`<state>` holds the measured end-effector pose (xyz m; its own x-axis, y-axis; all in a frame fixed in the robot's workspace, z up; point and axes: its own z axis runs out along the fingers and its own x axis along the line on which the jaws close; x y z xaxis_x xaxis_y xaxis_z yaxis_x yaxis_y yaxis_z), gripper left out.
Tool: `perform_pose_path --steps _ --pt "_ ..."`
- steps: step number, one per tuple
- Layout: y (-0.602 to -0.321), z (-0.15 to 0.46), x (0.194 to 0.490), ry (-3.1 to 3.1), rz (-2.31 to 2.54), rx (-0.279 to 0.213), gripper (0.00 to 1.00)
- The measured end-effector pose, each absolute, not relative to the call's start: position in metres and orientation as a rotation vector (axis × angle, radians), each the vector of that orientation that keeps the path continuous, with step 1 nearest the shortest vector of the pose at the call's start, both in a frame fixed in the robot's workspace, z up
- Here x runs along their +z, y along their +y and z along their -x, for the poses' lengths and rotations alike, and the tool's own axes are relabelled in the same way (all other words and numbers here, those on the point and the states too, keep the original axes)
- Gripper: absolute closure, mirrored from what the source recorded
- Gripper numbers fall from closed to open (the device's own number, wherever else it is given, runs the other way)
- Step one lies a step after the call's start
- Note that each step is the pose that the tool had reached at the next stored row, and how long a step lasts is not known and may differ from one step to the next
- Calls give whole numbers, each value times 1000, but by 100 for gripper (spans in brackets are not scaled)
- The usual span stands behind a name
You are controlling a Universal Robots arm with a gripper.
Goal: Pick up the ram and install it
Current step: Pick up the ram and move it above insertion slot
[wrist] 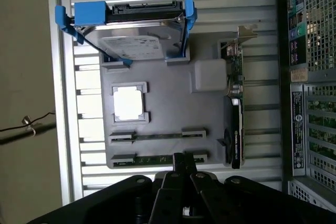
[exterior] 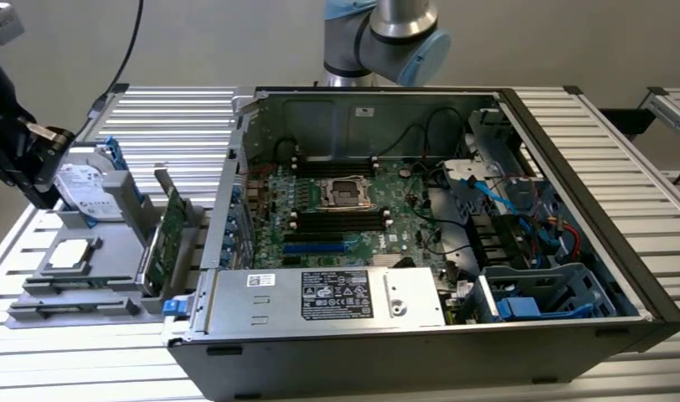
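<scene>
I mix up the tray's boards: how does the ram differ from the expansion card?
The ram is a slim, low stick; the expansion card is much wider and stands taller. The expansion card has a metal bracket at one end; the ram has none. Both are green boards set on edge in the gray tray.

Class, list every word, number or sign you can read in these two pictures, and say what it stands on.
Nothing reads clearly enough to quote.
The black label on the power supply: print too small.
The white sticker beside it: too small.
The hard drive label: blurred.
The stickers on the computer case: blurred.
</scene>
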<state>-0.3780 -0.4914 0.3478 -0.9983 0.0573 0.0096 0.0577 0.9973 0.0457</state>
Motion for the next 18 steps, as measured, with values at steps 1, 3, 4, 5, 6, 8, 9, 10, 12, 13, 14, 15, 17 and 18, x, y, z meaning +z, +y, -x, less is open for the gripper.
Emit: perform_pose_path --steps 1,3,4,5,6,8,9,10,12,13,14,15,17,18 --pt "-491 378 348 -3132 69 -73 89" --pt "-491 378 348 -3131 14 -73 89" --pt "-491 378 348 -3131 -14 -72 89" --pt "-491 378 348 -3130 -42 -72 89" --pt "-491 378 348 -3130 -70 -72 89" --pt "-491 378 348 -3127 -129 -72 89" --pt "-491 378 348 -3125 -157 -72 89" --pt "-491 378 348 -3123 -185 -72 89" --pt "-491 378 348 -3119 -241 -71 89" --pt "-491 378 348 -3116 -269 -71 89" --pt "-491 378 348 -3113 -297 -71 89" --pt "-491 378 347 -3110 -326 -71 89" --pt "-491 378 347 -3102 -383 -70 89" --pt "-491 378 347 -3098 -411 -70 89"
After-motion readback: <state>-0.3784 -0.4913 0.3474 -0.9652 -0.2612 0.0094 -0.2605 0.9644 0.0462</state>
